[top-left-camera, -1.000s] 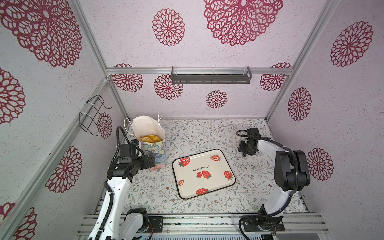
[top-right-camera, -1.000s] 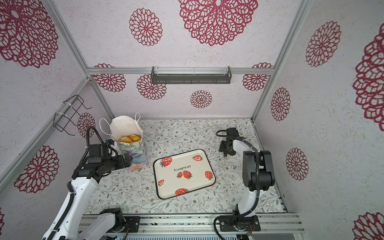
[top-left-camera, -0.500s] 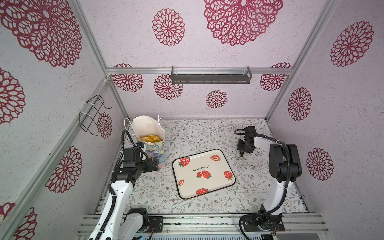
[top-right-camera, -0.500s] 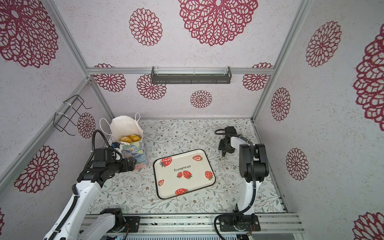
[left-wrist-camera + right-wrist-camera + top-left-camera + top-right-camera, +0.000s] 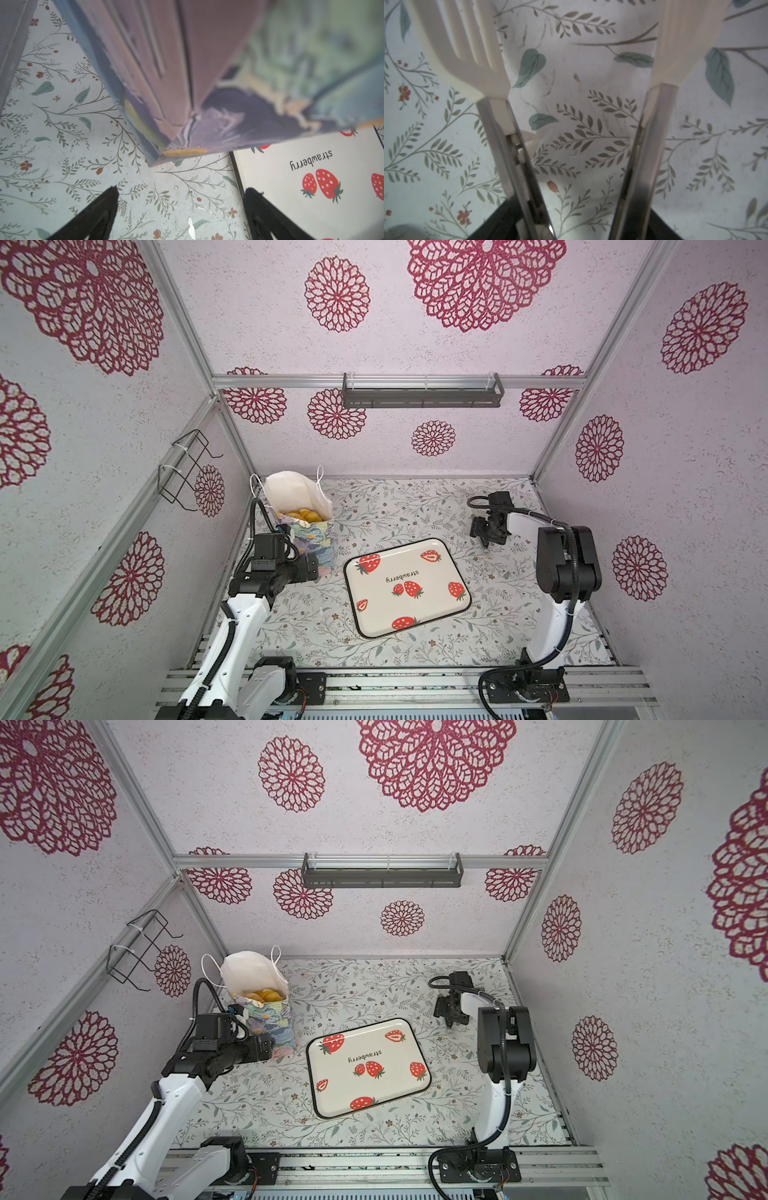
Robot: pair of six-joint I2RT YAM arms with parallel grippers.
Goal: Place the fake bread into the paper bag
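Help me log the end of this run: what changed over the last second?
The right arm's elbow swung in toward the middle, and the right gripper, carrying tongs, edged the same way. The left gripper, jaws open, slid slightly toward the strawberry tray along the foot of the paper bag. No pickup or release shows. The bag, with the fake bread inside it, shifted slightly to the right, and the tray stayed put.
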